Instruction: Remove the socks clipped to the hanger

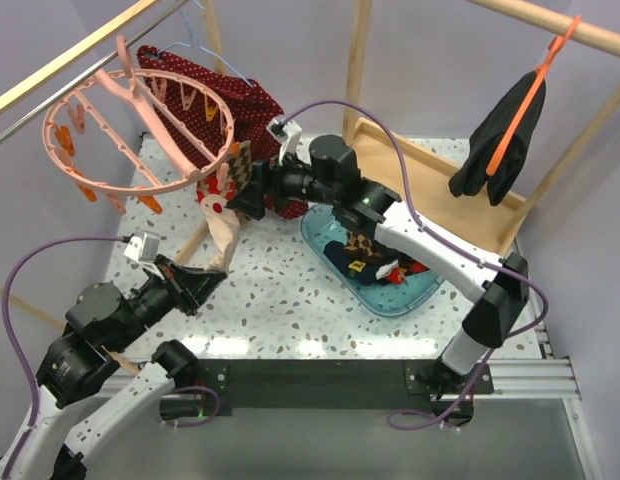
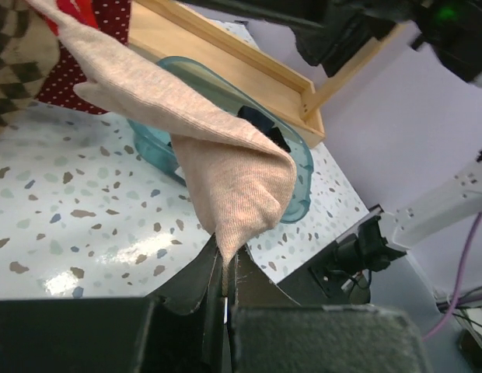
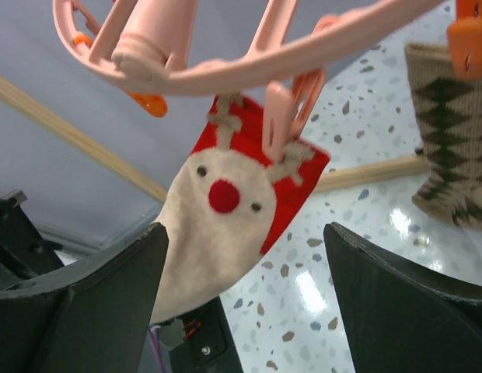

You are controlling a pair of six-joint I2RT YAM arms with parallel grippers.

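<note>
Your left gripper (image 2: pixel 224 289) clenches the toe of the peach-and-red knit reindeer sock (image 2: pixel 241 175). The right wrist view shows the right gripper (image 3: pixel 245 249) released around its face.

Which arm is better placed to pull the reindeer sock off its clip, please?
Left: the left fingers are shut on the low end of the reindeer sock; the right fingers are open, holding nothing.

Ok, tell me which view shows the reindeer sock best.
Right wrist: the reindeer sock fills the middle, face toward the camera, pink clip on its red cuff. Top external shows it small under the hanger ring. Left wrist shows only pale cloth, possibly its foot, no face.
</note>
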